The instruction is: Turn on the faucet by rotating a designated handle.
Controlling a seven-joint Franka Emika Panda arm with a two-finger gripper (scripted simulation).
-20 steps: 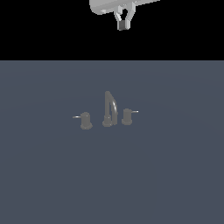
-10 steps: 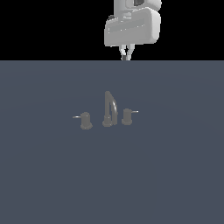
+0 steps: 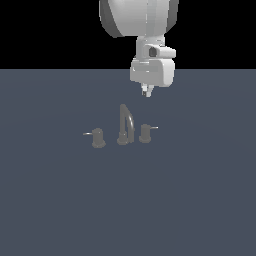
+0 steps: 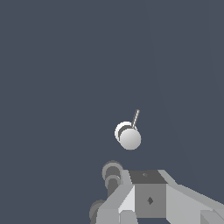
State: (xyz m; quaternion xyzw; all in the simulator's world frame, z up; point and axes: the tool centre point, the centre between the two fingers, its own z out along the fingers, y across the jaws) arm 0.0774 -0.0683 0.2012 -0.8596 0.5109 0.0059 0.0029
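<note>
While the flat slate-blue floor [image 3: 50, 200] spreads matte and featureless across the exterior view, the small dull-grey faucet [image 3: 125, 127] stands on it near the middle as three separate pieces. Furthest to the exterior view's left sits a rounded stub [image 3: 98, 138] with a thin lever pointing leftward. Next comes the tall arched spout [image 3: 126, 122] on its round base, curving over toward the right. Just beside it, on the exterior view's right, is the handle [image 3: 145, 133], a short smooth cylinder with a thin pale lever [image 3: 153, 128] sticking out rightward. Above and behind that handle hangs the arm's blocky white wrist, the gripper [image 3: 147, 91] well apart from the faucet and holding nothing; whether its jaws are parted cannot be told. From the wrist view the handle [image 4: 129, 138] appears as a pale round cap with its slim lever [image 4: 135, 118].
</note>
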